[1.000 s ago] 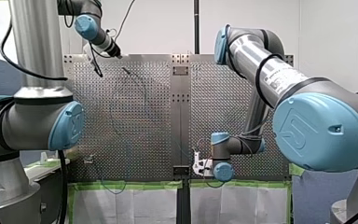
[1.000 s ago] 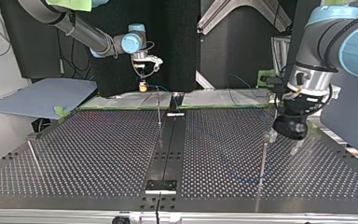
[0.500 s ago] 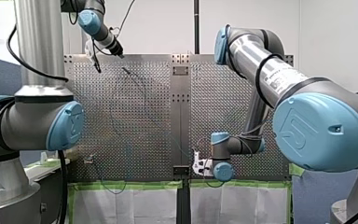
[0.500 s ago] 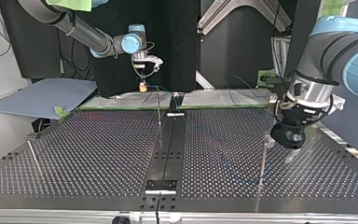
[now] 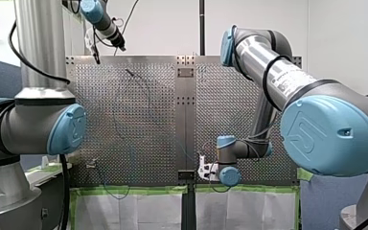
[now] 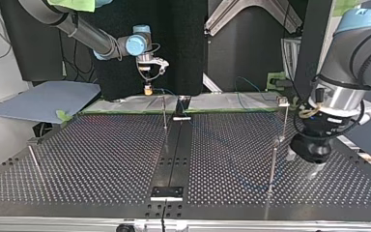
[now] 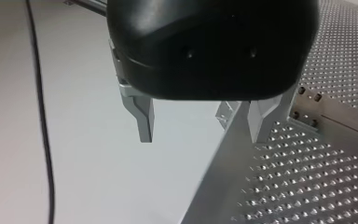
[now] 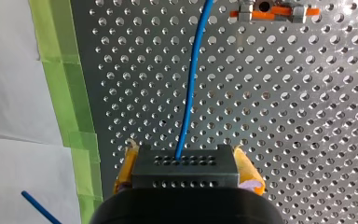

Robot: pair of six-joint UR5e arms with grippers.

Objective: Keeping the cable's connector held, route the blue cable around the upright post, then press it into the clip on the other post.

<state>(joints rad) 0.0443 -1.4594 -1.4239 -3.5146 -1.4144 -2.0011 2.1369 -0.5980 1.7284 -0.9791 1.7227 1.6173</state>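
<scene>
Connector [image 8: 185, 171] tight in right pincer [image 8: 185, 157]

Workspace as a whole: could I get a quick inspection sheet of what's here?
Surface: perforated metal table.
Job's things: blue cable runs from connector across table; thin upright post stands near left gripper.
Clutter: nothing seen.
Grippers: right gripper shut on connector; left gripper open, empty, near table's edge.
Cables: black cable beside left gripper.
Surroundings: green tape, white sheets along table's edge.
</scene>
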